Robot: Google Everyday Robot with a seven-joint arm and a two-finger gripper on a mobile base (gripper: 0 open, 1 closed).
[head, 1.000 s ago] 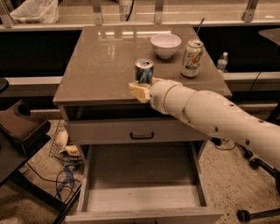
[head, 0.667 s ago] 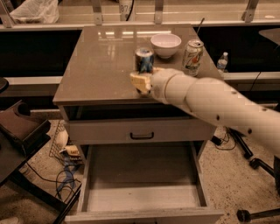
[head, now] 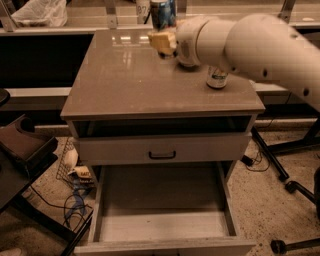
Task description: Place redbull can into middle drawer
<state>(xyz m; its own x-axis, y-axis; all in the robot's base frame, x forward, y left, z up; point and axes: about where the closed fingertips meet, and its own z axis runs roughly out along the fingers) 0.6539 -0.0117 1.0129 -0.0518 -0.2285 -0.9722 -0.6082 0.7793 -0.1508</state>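
1. the cabinet [head: 130,85] fills the middle of the view. it has a flat, glossy brown-grey top and an open dark slot just under that top.
2. the robot's white arm [head: 260,40] reaches in from the right edge and passes over the right part of the cabinet top.
3. the middle drawer [head: 160,227] is pulled well out at the bottom of the cabinet. it is wide and shallow with low side walls, and its plain grey floor has nothing on it.
4. above it, the shut drawer front [head: 210,148] carries a small black handle [head: 162,155] at its centre.
5. a white plastic bag [head: 40,12] lies behind the cabinet at the top left.
6. a white-and-green can [head: 217,78] stands on the cabinet top near the right edge, its upper half hidden by the arm.
7. the redbull can [head: 163,12] is upright at the top edge of the view, held clear above the front half of the cabinet top and well away from the open drawer.
8. the gripper [head: 162,40] is at the end of the arm, closed on the lower part of that can. one yellowish pad [head: 162,44] faces the camera and covers the can's base.
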